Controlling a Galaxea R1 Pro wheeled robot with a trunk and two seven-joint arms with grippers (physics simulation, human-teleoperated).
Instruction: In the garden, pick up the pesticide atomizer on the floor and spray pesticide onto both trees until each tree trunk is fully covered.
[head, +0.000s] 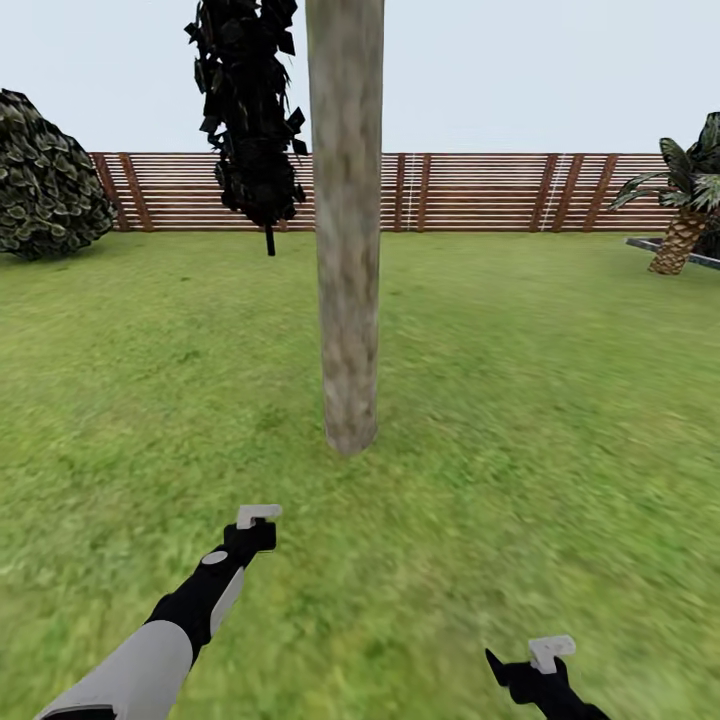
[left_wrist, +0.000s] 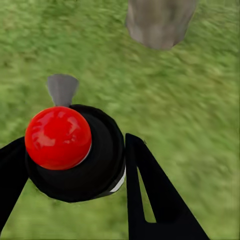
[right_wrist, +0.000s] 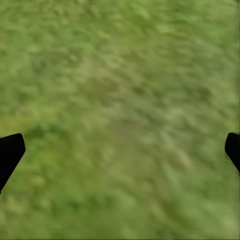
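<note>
Head view: tree trunk (head: 346, 230) stands straight ahead on the grass (head: 520, 400) before the wooden fence (head: 480, 190), left tool (head: 258, 520) reaching toward its base, right tool (head: 545, 655) low at the side; no visible spray coating on the trunk, so spraying looks undone (second tree not identifiable here). Left wrist view: left tool is clamped on the pesticide atomizer (left_wrist: 75, 152), red top up, nozzle pointing toward the trunk base (left_wrist: 159, 22), so pickup is done. Right wrist view: right tool's fingertips (right_wrist: 10, 152) are spread wide over grass, holding nothing.
</note>
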